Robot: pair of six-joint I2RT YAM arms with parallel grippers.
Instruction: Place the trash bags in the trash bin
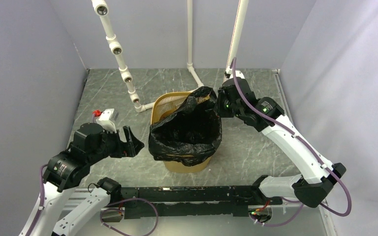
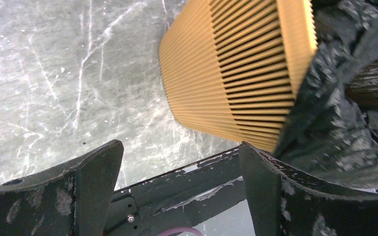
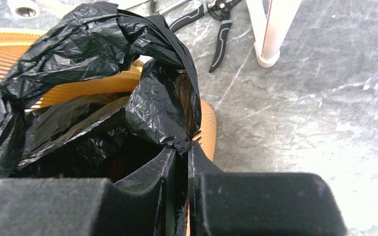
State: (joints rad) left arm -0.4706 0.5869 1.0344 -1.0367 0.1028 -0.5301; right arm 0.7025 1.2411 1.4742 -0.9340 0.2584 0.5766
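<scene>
The yellow-orange trash bin (image 1: pixel 169 102) stands upright mid-table. The black trash bag (image 1: pixel 187 130) lies in it, its mouth folded over the near and left rim, while the far-left rim is bare. My right gripper (image 1: pixel 220 105) is at the bin's far-right corner. In the right wrist view this gripper (image 3: pixel 182 150) is shut on a bunched edge of the trash bag (image 3: pixel 103 64) just above the bin's rim (image 3: pixel 209 129). My left gripper (image 1: pixel 133 142) hangs open just left of the bin. Nothing sits between the jaws of the left gripper (image 2: pixel 179 147), with the slatted bin wall (image 2: pixel 226 73) and bag edge (image 2: pixel 339 113) ahead.
A white pipe frame (image 1: pixel 120 64) rises behind the bin, one foot (image 3: pixel 268 59) near black-handled pliers (image 3: pixel 221 34). A small white and red part sits on my left arm's wrist. The black base rail (image 1: pixel 192 196) runs along the near edge. Grey walls close in on both sides.
</scene>
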